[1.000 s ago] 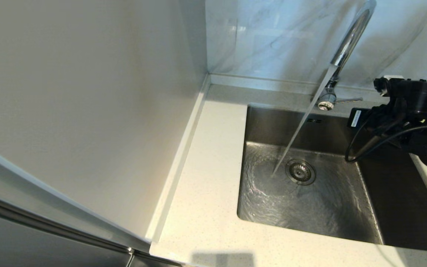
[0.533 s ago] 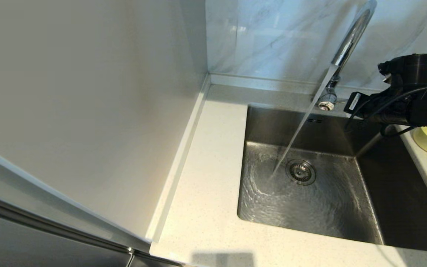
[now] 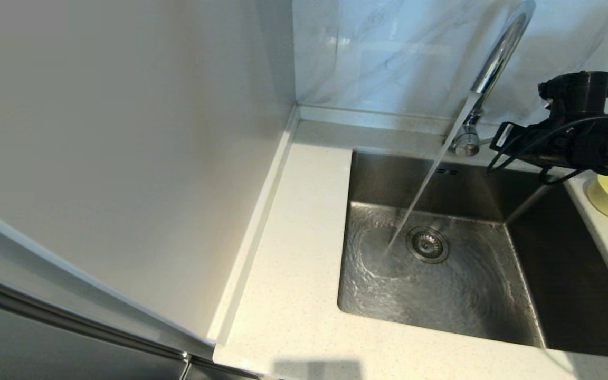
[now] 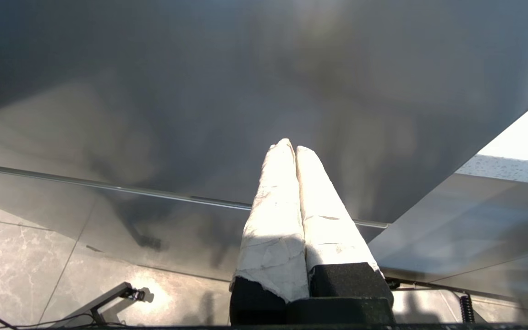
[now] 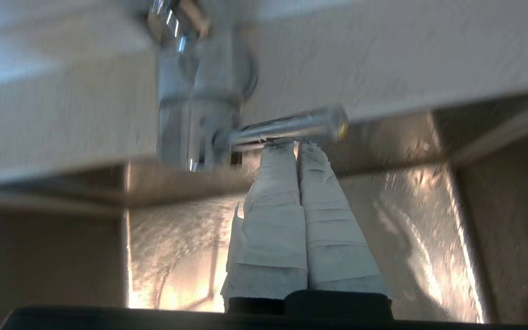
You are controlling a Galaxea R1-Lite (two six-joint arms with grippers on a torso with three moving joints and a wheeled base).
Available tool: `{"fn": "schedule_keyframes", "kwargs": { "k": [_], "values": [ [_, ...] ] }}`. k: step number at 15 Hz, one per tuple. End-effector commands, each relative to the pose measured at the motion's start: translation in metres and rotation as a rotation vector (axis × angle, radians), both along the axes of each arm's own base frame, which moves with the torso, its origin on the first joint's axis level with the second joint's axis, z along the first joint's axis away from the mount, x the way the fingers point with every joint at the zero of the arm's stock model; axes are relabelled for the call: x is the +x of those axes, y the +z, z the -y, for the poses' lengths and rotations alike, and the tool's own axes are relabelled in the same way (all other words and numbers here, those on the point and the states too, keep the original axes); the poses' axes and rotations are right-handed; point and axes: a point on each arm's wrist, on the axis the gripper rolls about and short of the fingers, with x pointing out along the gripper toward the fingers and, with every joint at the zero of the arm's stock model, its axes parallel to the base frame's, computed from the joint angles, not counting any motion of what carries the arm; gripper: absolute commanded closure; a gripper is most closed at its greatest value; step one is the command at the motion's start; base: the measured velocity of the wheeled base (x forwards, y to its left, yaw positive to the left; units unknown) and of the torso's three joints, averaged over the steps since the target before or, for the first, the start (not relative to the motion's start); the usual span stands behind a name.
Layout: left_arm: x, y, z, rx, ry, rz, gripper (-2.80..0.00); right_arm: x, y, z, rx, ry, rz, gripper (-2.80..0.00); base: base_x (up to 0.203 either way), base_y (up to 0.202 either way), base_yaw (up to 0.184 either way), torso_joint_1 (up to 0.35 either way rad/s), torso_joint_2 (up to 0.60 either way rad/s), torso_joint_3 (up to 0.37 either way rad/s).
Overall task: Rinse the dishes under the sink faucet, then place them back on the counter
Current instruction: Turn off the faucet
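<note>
Touching faucet lever [image 5: 287, 129]: closed right jaws, wrist-view only.

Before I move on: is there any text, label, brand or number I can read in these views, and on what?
None can be read.
A small white label on the right arm, near the sink faucet, is too small to make out in the head view.
The right gripper, fingers together at the faucet's lever, shows only plain white wrap.
The left gripper, parked away from the sink, is likewise unmarked.
</note>
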Motion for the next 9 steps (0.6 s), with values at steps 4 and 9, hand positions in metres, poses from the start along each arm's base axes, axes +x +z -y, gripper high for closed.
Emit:
{"fn": "schedule_keyframes", "kwargs": {
  "k": [4,9],
  "values": [
    [0.0,0.0,0.0,0.0,0.0,0.0,0.0,0.0203,-0.0042,0.0035,-0.003,-0.021,0.022,0.0,0.0,0.0,0.0,0.0,0.0,0.0],
    [0.0,0.0001,0.0,0.0,0.0,0.0,0.0,0.0198,-0.0003,0.007,-0.006,-0.037,0.035,0.0,0.0,0.0,0.0,0.0,0.0,0.0]
  ]
}}
